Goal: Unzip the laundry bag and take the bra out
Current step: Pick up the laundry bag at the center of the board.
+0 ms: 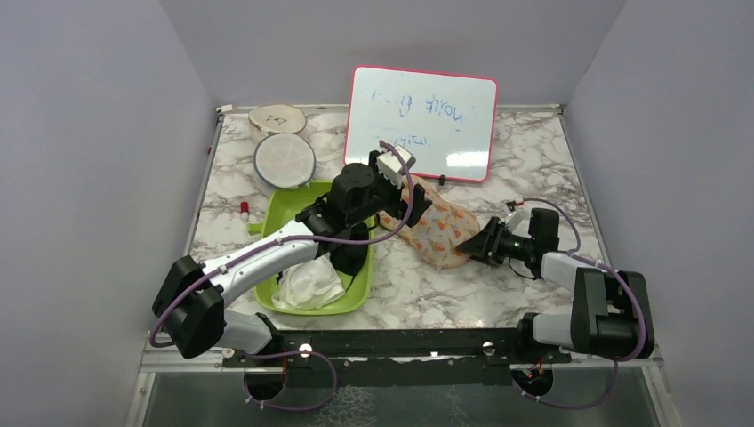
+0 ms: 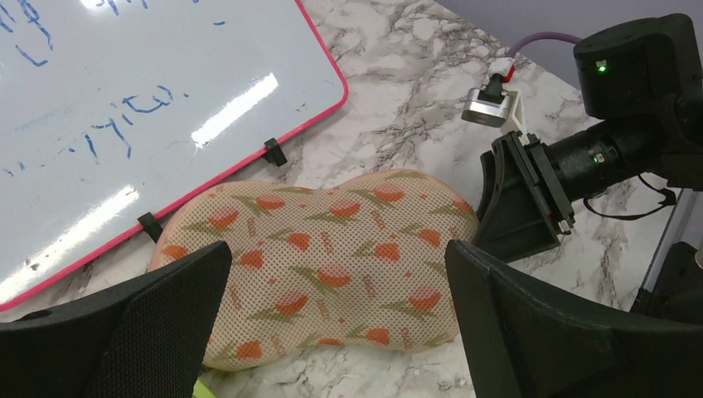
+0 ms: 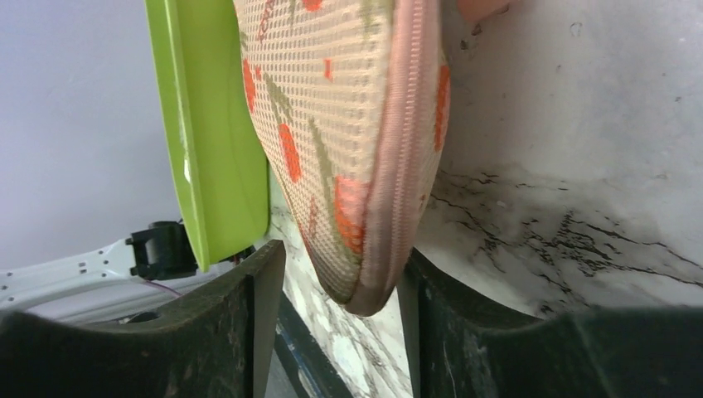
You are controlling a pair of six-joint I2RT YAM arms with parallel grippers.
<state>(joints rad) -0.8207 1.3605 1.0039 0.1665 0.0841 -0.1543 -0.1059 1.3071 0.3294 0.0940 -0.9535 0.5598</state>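
Note:
The laundry bag (image 1: 440, 231) lies flat on the marble table right of the green tub, peach mesh with orange and green print. My left gripper (image 1: 416, 200) hovers over its left part; in the left wrist view the gripper (image 2: 337, 249) is open, its fingers well apart above the bag (image 2: 332, 282). My right gripper (image 1: 477, 245) is at the bag's right end, also seen from the left wrist (image 2: 518, 199). In the right wrist view it (image 3: 341, 265) is half open and closing, its jaws straddling the bag's seamed tip (image 3: 365, 166). The bag looks closed. The bra is hidden.
A green tub (image 1: 276, 209) with a white cloth bundle (image 1: 307, 285) sits left of the bag; its wall shows in the right wrist view (image 3: 207, 124). A whiteboard (image 1: 422, 120) stands just behind the bag. A white mesh disc (image 1: 284, 160) and wooden disc (image 1: 277, 117) lie back left.

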